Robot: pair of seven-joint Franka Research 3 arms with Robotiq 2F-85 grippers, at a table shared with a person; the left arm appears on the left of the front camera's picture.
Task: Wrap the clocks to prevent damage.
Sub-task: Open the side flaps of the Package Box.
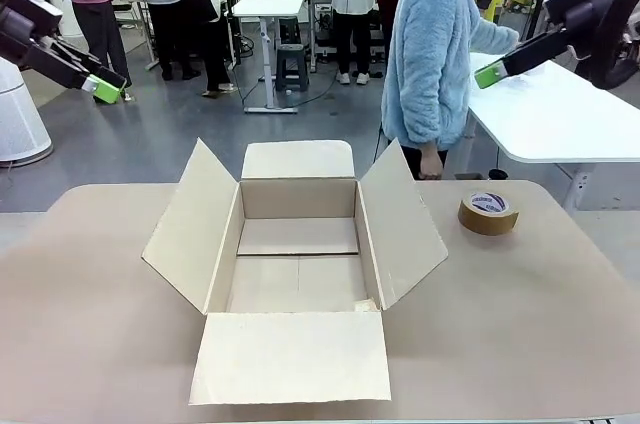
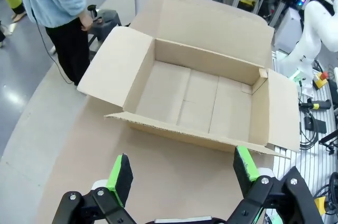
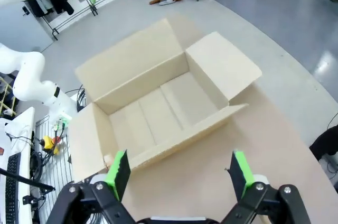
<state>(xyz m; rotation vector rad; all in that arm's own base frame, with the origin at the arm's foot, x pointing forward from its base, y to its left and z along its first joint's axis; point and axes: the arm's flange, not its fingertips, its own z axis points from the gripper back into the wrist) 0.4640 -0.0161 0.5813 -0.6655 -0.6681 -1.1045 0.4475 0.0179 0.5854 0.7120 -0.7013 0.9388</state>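
1. Holding both arms high, I had the left gripper (image 2: 182, 161) and right gripper (image 3: 179, 161) with fingers spread wide, gripping nothing.
2. Where the clocks were I could not tell; the box (image 1: 300, 264) lay open on the table (image 1: 90, 324), its floor bare.
3. I judged it best to wait for the clocks, then come in low, clear of the raised flaps (image 1: 190, 224).
4. Tape (image 1: 488, 212) sat right of the box; a person (image 1: 430, 54) stood beyond, turned aside.

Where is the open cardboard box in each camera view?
Front view: the cardboard box sits centre, flaps spread.
Left wrist view: box upper middle, beyond the open left gripper.
Right wrist view: box centre-left, beyond the open right gripper.
Shared landmark: the tan table.
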